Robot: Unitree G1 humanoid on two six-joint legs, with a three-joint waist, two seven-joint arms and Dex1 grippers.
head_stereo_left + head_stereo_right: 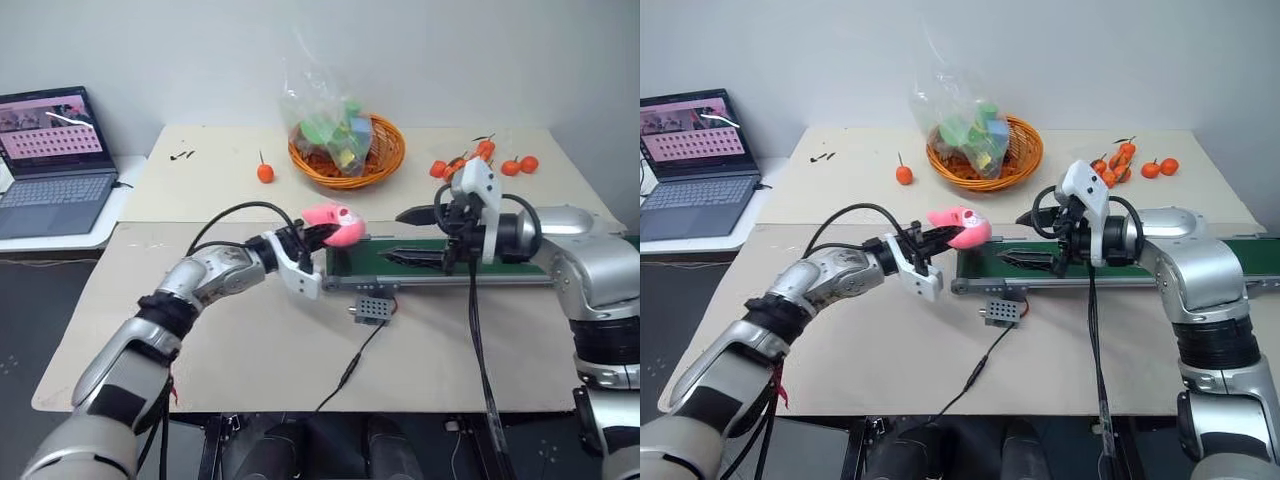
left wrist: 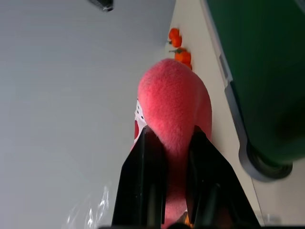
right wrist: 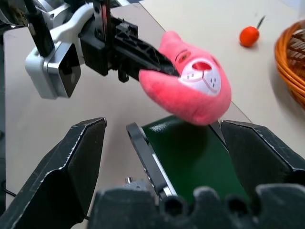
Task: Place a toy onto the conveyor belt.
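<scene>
So the left gripper [image 1: 318, 236] had the toy [image 1: 335, 224] pinched by its back end, right gripper [image 3: 162, 143] gaping.
Looked soft and light, squishing between the fingers, hanging over the conveyor belt [image 1: 440, 265] end.

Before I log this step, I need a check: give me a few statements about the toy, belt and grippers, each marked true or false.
1. The left gripper is shut on the toy. True.
2. The toy lies flat on the belt. False: it is held in the air above the belt's end.
3. The right gripper is open. True.
4. The basket is on the belt. False: it stands on the table behind it.
</scene>
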